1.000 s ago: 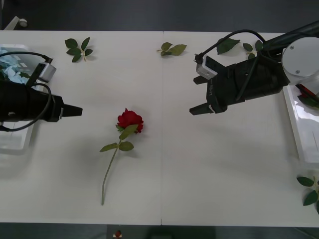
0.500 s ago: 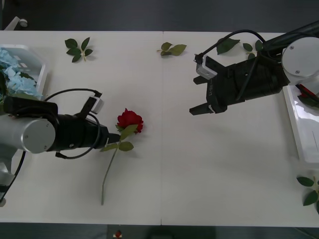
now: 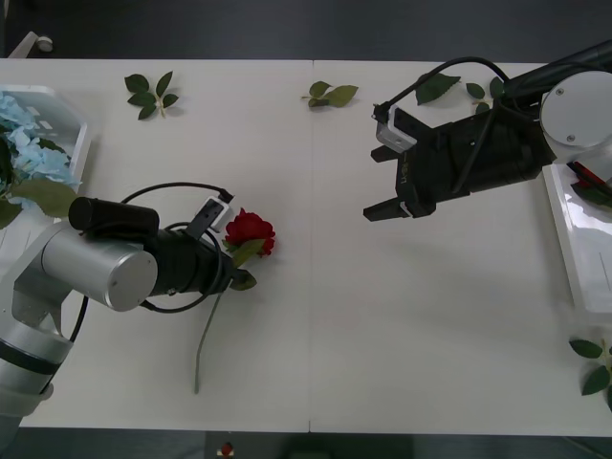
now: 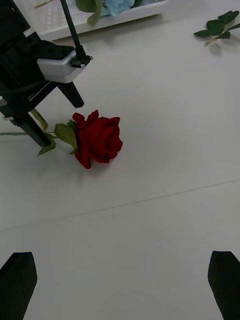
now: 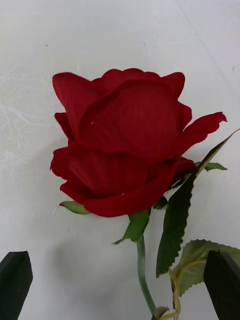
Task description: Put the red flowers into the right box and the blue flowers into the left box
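One red flower, a rose on a long green stem, lies left of the table's middle. My left gripper is open and low over the table, one finger on each side of the stem just below the bloom. In the right wrist view the rose lies with the left gripper's black fingers beside its leaves. My right gripper hangs open to the right of the rose with nothing between its fingers. Blue flowers lie in the left box. The right box is at the right edge.
Loose green leaf sprigs lie at the back left, back middle, back right and front right corner. The tabletop between the rose and the right box is bare white. Cables loop off both wrists.
My left arm has swung from beside the left box over to the rose and now has its open fingers around the stem. The right arm and the rose have not moved.
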You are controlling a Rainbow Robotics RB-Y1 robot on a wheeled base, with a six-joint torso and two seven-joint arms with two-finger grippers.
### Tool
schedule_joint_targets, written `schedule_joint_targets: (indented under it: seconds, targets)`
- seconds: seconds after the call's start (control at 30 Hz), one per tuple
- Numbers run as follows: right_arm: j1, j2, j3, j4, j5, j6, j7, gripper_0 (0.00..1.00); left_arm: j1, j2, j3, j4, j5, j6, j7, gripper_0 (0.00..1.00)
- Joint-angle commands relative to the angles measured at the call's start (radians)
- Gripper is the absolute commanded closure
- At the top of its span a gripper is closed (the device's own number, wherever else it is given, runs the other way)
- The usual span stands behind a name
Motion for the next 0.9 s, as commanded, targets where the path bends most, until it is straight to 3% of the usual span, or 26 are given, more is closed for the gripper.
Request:
schedule_joint_targets:
  seconds: [0.03,0.37,0.63,0.7,0.8,0.9]
  targets:
    - [-0.038,-0.015,0.004,-0.029,-0.009,-0.002,0.035,0.00,-0.027,-0.023,0.012,-0.016,-0.022,-0.006,0.000,0.00]
    - [-0.038,-0.015,0.004,-0.029,-0.009,-0.002,0.035,0.00,-0.033,-0.049,0.012,0.002,-0.099,-0.008,0.015,0.00]
    - [-0.038,-0.015,0.004,-0.029,-0.009,-0.002,0.035,0.00,-0.045,-0.062,-0.003,0.079,-0.085,-0.088,0.009,0.07]
    - [-0.038,-0.015,0.004,-0.029,-0.009,-0.002,0.035,0.00,-0.045,-0.062,-0.003,0.079,-0.088,-0.088,0.009,0.20]
    - [-0.038,-0.015,0.004,-0.029,-0.009,-0.002,0.035,0.00,-0.045,-0.062,-0.003,0.079,-0.088,-0.088,0.008,0.81]
    - [-0.038,-0.015,0.004,-0.029,-0.009,-0.002,0.035,0.00,-0.045,-0.062,-0.003,0.080,-0.087,-0.088,0.008,1.00]
